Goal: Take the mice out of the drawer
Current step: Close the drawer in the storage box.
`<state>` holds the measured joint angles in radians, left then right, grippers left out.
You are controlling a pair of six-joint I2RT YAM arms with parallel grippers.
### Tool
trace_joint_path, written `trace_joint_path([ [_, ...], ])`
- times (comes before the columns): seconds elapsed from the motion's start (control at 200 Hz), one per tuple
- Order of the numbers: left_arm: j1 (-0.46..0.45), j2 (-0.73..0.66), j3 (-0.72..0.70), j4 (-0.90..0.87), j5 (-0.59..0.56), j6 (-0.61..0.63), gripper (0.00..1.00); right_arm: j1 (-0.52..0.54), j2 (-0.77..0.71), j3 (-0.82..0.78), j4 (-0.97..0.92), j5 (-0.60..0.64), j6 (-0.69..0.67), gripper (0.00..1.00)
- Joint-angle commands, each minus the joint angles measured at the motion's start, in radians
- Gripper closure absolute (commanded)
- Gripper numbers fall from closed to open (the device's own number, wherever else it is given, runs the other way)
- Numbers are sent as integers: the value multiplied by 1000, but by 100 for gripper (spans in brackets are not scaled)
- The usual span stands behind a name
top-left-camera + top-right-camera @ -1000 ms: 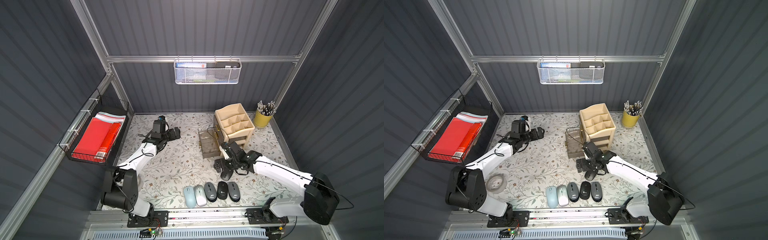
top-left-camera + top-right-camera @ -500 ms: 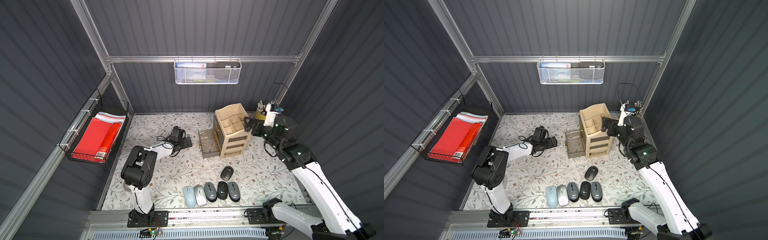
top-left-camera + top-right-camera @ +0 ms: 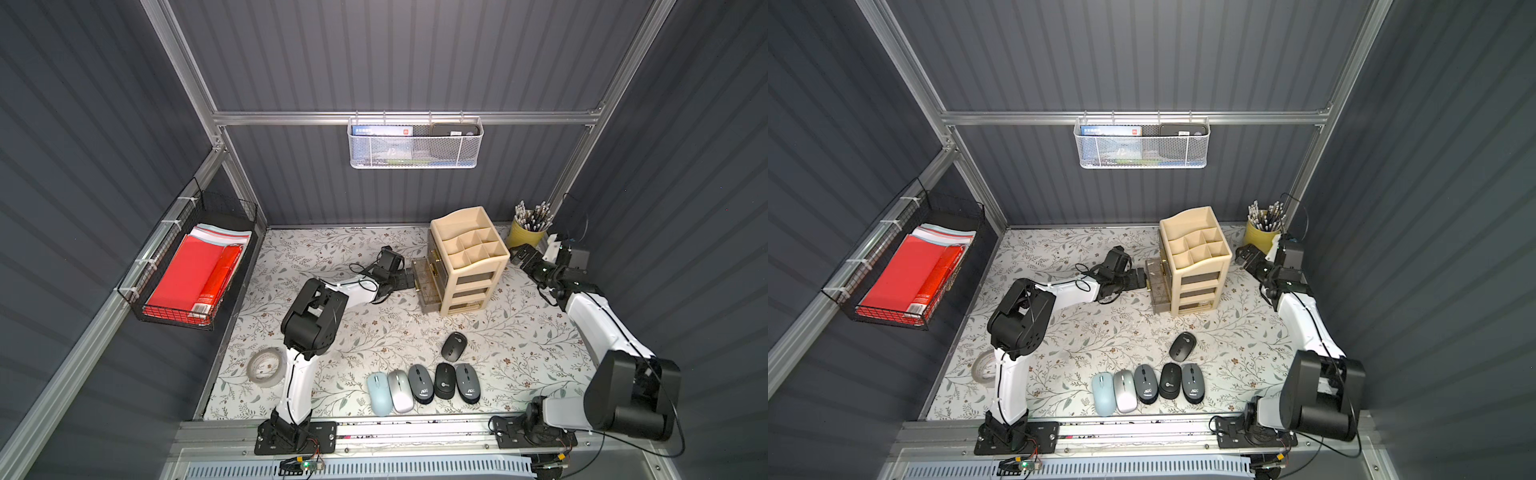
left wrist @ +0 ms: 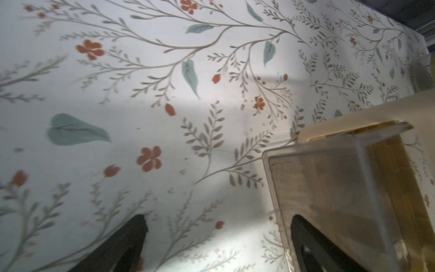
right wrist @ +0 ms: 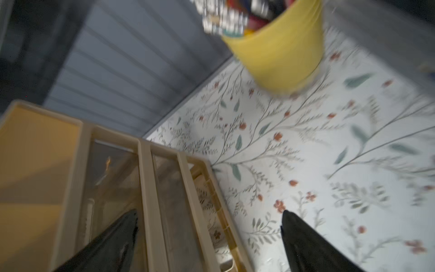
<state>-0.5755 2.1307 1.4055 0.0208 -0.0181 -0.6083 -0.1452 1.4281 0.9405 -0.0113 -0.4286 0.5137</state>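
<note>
Left gripper [image 3: 406,277]: spread wide and empty. A second ago raised over the far left of the mat [image 3: 332,253], now low at the front of the pulled-out drawer [image 3: 422,272], pointing right. In the wrist view [image 4: 218,217], one finger over the mat, the other in front of the drawer's clear wall. Touching or not: cannot tell.

Right gripper [image 3: 519,254]: likewise wide open, nothing held. A second ago down over the sixth mouse [image 3: 454,345], since swung away to the far right. Now just beside the right side of the organizer [image 3: 478,266] and near the yellow pencil cup [image 3: 524,239].

Sixth mouse: black, released, lying alone on the mat and free of both grippers. Just beyond the far side of the row, in the same spot as half a second ago.

Row of five mice [image 3: 420,388]: pale blue at the left end, then silver, dark grey, black, dark grey. Side by side at the near edge, unmoved over the last second.

Drawer contents: no mouse visible through the clear wall in the left wrist view. Inner part hidden, so not certain.

Meaning for the task: probably the last mouse delivered. Six counted on the mat, so removal likely complete.

Step in hand: judging by the left gripper's place, either pushing the drawer shut or a last check inside; cannot tell which.

Watch for: a light organizer sliding right under a push. Right gripper possibly there as a brace, but only a guess.
</note>
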Motion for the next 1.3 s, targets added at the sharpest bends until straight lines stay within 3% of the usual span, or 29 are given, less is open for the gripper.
trace_joint_path([
  [0.0, -25, 50, 52, -33, 26, -30, 1, 47, 69, -4, 190, -273, 72, 1],
  [0.22, -43, 91, 121, -46, 31, -36, 1, 244, 288, 38, 288, -341, 102, 1],
  [0.425, -37, -4, 52, -106, -53, -48, 1, 438, 471, 211, 306, -319, 138, 1],
  [0.56, -33, -80, -27, -135, -108, -69, 1, 504, 528, 261, 315, -296, 161, 1],
  [0.795, 1, -162, -108, -213, -205, -108, 1, 498, 485, 225, 263, -232, 126, 1],
  [1.016, 64, -305, -119, -428, -529, -250, 0, 388, 379, 142, 233, -92, 123, 1],
  [1.131, 112, -345, -100, -458, -546, -233, 1, 337, 363, 155, 196, -117, 83, 1],
  [1.296, 108, -276, 27, -500, -572, -230, 1, 331, 362, 176, 148, -125, 29, 1],
])
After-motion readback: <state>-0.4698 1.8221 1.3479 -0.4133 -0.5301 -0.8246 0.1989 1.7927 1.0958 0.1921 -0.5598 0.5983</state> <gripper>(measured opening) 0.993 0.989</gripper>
